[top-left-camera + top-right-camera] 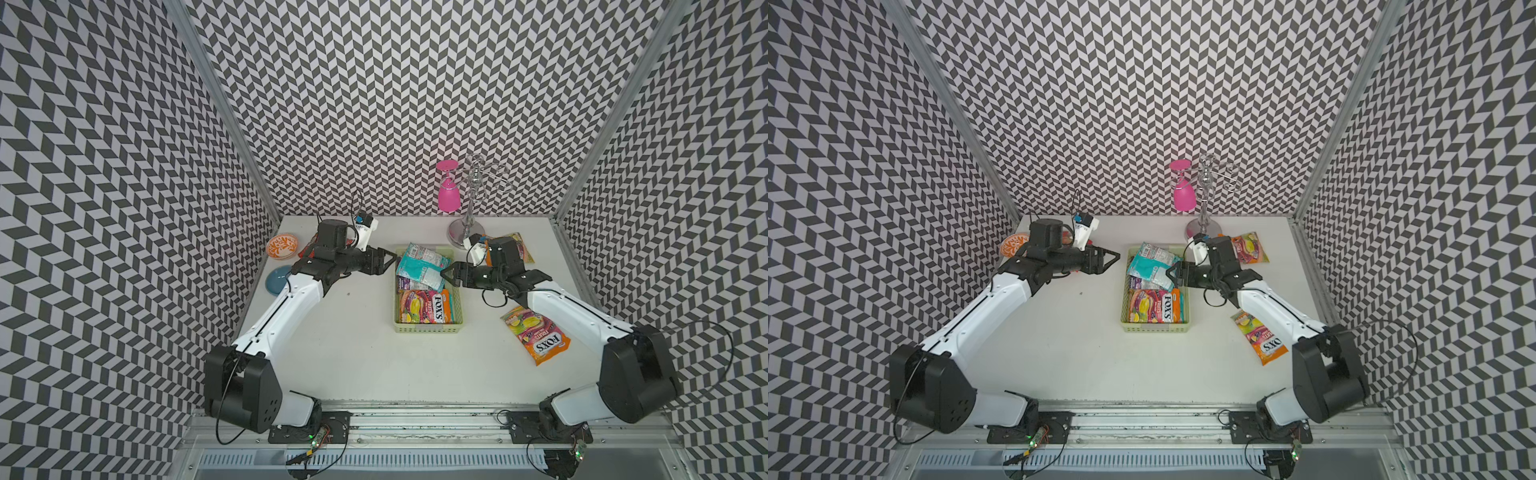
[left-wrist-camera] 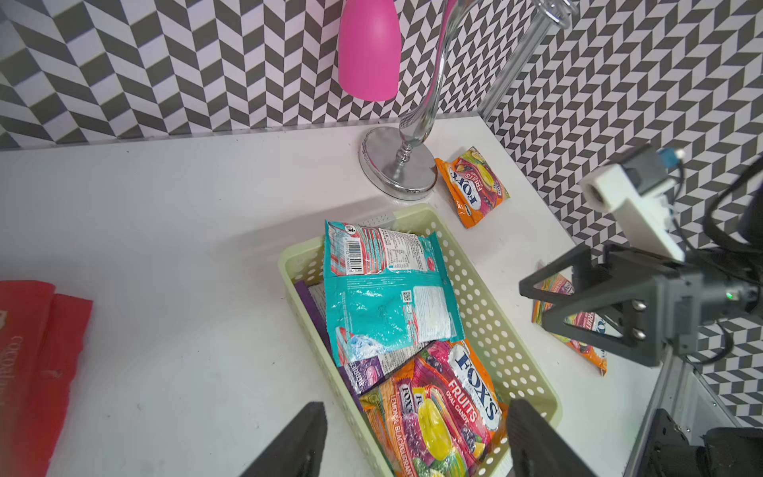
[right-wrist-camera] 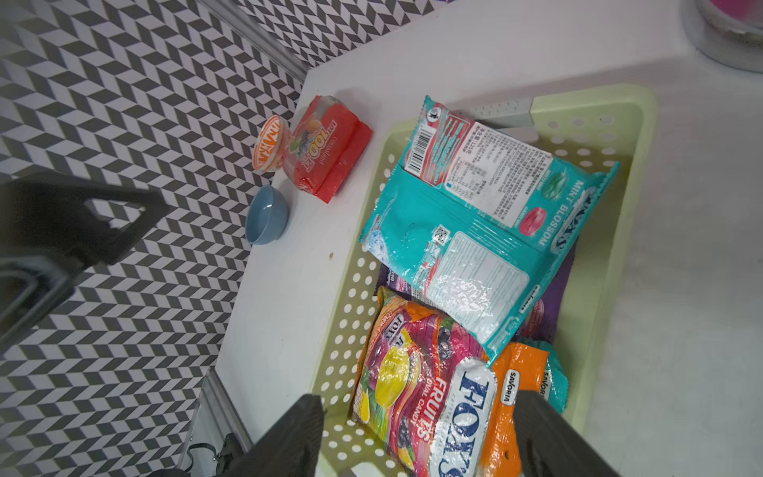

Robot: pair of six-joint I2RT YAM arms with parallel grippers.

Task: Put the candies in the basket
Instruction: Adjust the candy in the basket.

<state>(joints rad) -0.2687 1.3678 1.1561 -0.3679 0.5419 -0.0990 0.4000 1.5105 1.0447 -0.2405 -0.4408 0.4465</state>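
Three candies lie outside the basket point(image 1: 428, 328). Nearest, in a top view, an orange bag point(image 1: 536, 336) rests on the worktop point(image 1: 353, 353) beside the right arm. I think it is best pinched at a flat edge, because the glossy film can slip. Farther, a teal bag point(image 1: 419, 266) lies on top inside the basket. The left end effector point(image 1: 388, 257) hovers just beside the far left corner, fingers apart, empty. The right end effector point(image 1: 446, 276) hangs over the right rim, apart too, holding nothing. Farthest lie a red bag point(image 3: 330, 153) and a second orange bag point(image 2: 475, 186).
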